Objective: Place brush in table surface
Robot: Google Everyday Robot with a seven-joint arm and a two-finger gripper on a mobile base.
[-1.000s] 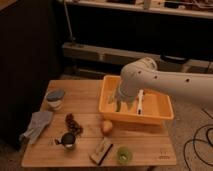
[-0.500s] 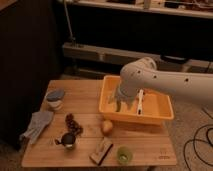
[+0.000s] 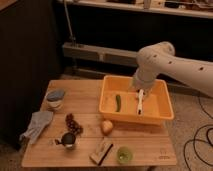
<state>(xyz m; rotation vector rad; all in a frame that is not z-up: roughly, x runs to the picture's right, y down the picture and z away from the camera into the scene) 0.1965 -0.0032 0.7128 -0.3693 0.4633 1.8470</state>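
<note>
One camera view looks down on the wooden table surface from the front, with the robot's white arm reaching in from the right. The gripper hangs high over the yellow-orange bin, near its back wall, above the upper end of the brush. Its claw stands wide apart and has hold of nothing. The brush is a slim white stick lying on the bin floor, right of centre, running roughly front to back, so it is not yet on the tabletop. A small green vegetable lies in the same bin to the left of the brush, apart from it.

On the table outside the bin, a pale bowl sits at the left back, a grey cloth hangs over the left edge, and a dark bunch of grapes lies beside a small metal cup. A yellowish round fruit rests just in front of the bin. A tan wooden block and a small green round item sit near the front edge
</note>
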